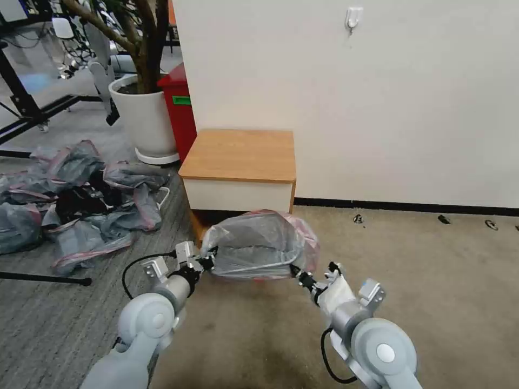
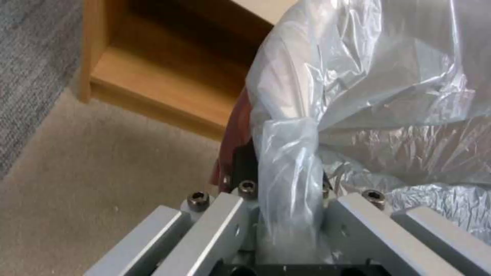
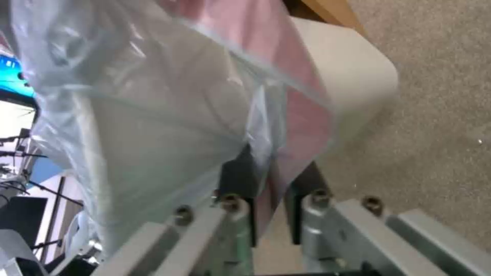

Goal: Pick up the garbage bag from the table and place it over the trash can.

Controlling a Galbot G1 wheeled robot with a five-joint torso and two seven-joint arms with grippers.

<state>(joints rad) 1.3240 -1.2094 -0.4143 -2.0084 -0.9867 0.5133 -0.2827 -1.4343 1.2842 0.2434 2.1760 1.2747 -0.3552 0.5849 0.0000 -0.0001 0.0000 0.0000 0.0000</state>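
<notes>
The garbage bag (image 1: 259,243) is between both hands above the carpet, directly in front of the worktop (image 1: 240,154), at 6 o'clock from its white drawer front. The left hand (image 1: 208,263) is clamped on the bag's rim at the bag's 9 o'clock side; in the left wrist view a bunched fold of plastic (image 2: 289,168) is seen pinched between the fingers of that hand (image 2: 279,191), with the pink-red band just beside it. The right hand (image 1: 297,274) is opening at the rim at the bag's 4 o'clock side; in the right wrist view the pink band (image 3: 286,115) hangs loose between the parted dark fingertips (image 3: 240,180). The trash can (image 3: 348,73) is seen under the bag, its cream wall partly covered by the plastic. A heap of similar grey-pink bags (image 1: 81,200) lies on the floor at 9 o'clock from the worktop, well apart. A white plant pot (image 1: 143,116) and a red bin (image 1: 181,105) stand at 11 o'clock.
</notes>
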